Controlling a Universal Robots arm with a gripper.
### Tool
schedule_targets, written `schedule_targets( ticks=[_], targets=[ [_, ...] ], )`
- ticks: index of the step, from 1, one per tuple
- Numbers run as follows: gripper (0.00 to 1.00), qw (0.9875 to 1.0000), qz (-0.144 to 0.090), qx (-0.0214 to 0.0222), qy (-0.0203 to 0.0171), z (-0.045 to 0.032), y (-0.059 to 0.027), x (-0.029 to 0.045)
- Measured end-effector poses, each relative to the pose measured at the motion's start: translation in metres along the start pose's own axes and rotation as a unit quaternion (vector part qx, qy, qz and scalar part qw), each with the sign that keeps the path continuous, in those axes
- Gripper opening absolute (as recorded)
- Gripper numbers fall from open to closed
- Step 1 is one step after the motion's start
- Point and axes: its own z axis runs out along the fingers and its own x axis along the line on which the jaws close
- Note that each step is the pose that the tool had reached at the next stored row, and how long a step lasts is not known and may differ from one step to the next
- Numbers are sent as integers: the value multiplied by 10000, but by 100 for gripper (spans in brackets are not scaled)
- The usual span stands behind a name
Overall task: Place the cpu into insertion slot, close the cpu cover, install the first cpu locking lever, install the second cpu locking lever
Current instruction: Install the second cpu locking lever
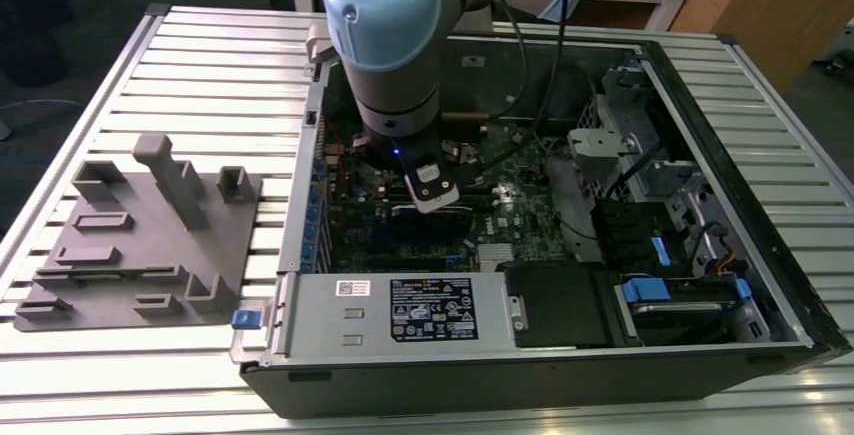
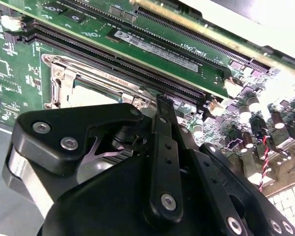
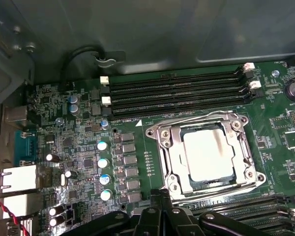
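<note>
**Chip seated, cover down over it**

Chip (image 3: 208,151) with its pale grey metal top lies flat in the socket (image 3: 204,181) on the green board, and the first wrist view shows it whole, framed by the silvery cover (image 3: 173,162), which lies flat around it. The second wrist view shows just a corner of that cover (image 2: 64,81) and a sliver of the chip (image 2: 91,96) past the black body of the tool (image 2: 137,130). The exterior view takes in what the wrist views do not: the open computer case (image 1: 534,355) lying on a slatted metal bench (image 1: 200,55), a grey holder block (image 1: 147,245) on the bench to the exterior view's left of the case, and the arm (image 1: 387,45) reaching down into the case.

The socket sits just beside the tool, whose black tips stand at the socket's edge in the first wrist view (image 3: 160,209). The tips look drawn close together with nothing visible between them; whether they touch the socket frame cannot be told.
</note>
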Motion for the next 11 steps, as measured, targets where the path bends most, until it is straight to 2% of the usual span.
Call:
schedule_targets(
  ticks=[4, 6, 8, 11],
  targets=[
    [11, 10000, -1, 3, -3, 1, 0, 0],
    [11, 10000, -4, 32, -4, 1, 0, 0],
    [11, 10000, -8, 77, -7, 0, 0, 0],
    [11, 9998, -20, 180, -16, 1, 1, 1]
  ],
)
